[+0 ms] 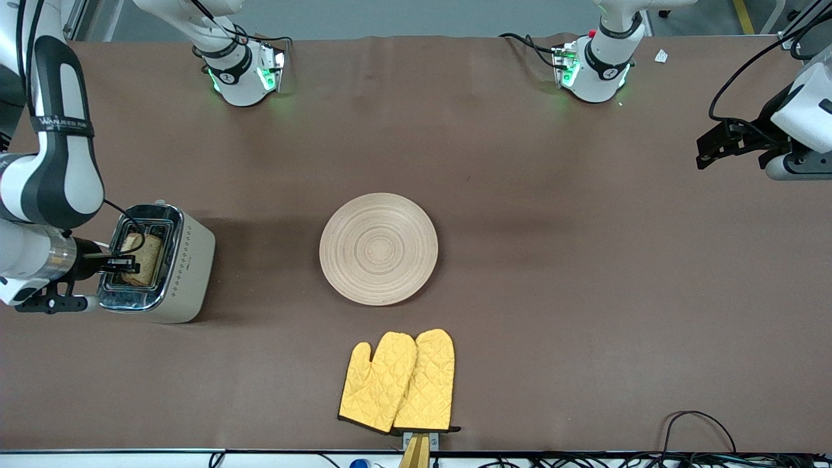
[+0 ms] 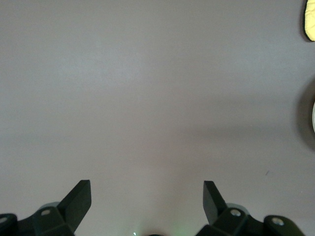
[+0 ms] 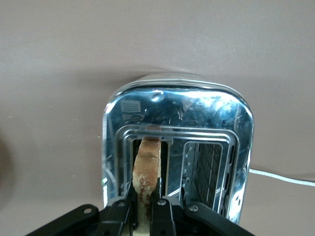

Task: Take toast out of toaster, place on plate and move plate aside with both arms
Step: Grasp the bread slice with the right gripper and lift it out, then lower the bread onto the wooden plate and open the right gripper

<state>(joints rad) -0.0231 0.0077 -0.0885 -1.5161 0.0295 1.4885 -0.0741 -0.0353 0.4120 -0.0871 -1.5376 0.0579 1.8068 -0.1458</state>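
Note:
The toast [image 1: 147, 255] stands on edge in one slot of the cream and chrome toaster [image 1: 190, 263] at the right arm's end of the table. My right gripper [image 1: 125, 263] is over the toaster and shut on the toast's edge. The right wrist view shows the fingers [image 3: 162, 212] pinching the toast [image 3: 147, 162] in the toaster [image 3: 216, 113]; the second slot is empty. The light-wood plate [image 1: 378, 249] lies bare at the table's middle. My left gripper [image 1: 714, 147] waits open and empty over the left arm's end of the table, also shown in the left wrist view [image 2: 146, 186].
Two yellow oven mitts [image 1: 400, 380] lie nearer to the front camera than the plate, close to the table's edge. One mitt's corner [image 2: 310, 19] and the plate's rim [image 2: 313, 118] show at the edge of the left wrist view. Brown cloth covers the table.

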